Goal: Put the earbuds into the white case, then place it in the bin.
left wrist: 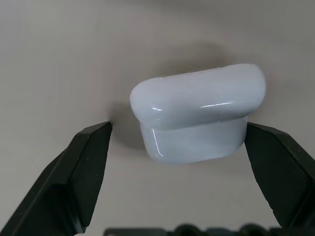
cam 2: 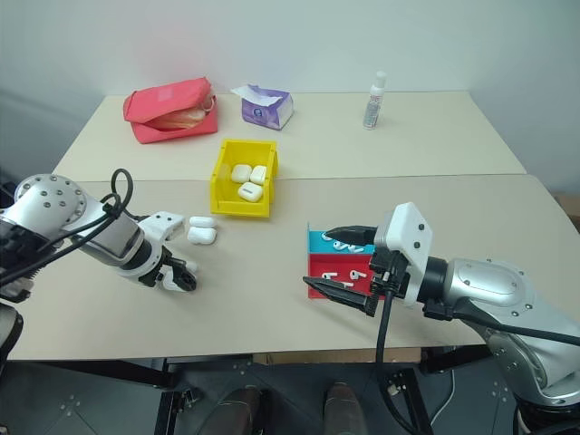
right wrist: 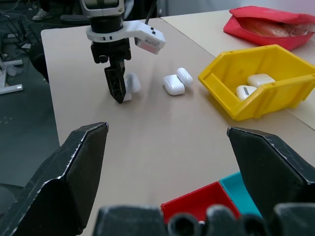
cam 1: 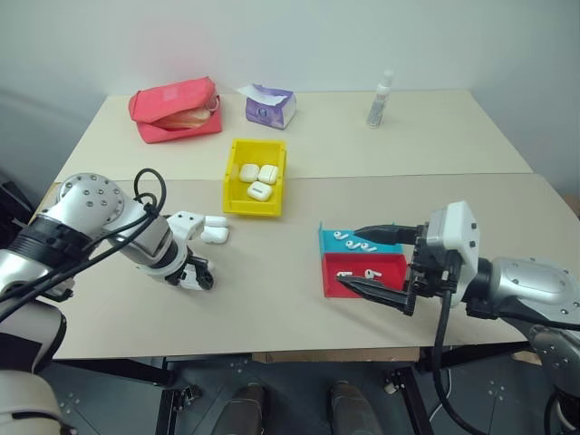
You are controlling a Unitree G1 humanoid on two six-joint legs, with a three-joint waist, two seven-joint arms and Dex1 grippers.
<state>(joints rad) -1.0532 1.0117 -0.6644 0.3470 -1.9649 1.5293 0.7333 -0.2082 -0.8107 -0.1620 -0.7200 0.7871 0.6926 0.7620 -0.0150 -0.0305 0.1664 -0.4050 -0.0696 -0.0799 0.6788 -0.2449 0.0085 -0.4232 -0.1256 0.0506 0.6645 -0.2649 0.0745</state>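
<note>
Left gripper (cam 1: 201, 275): pointing down at the tabletop near the left front of the table (cam 1: 272, 299), fingers spread wide with a white case (left wrist: 197, 118) between them; one finger sits right at the case's side, the other stands off it (contact cannot be told). Just beyond, one more white case lies on the table, open. Pink pouch (cam 1: 177, 109): far left corner, unzipped. Yellow bin (cam 1: 234, 186): middle of the table, open top, holding three white cases (cam 1: 257, 178). Tissue pack (cam 1: 270, 105), purple, behind the bin. Blue tray (cam 1: 328, 238) and red tray (cam 1: 333, 276): touching one another, right of centre, each with small white earbuds (cam 1: 352, 241) lying loose inside. Right gripper (cam 1: 376, 261): held about level, fingers wide apart and empty, one over the blue tray, the other at the red tray's front edge. Small clear bottle (cam 1: 380, 100): far right rear, upright.
</note>
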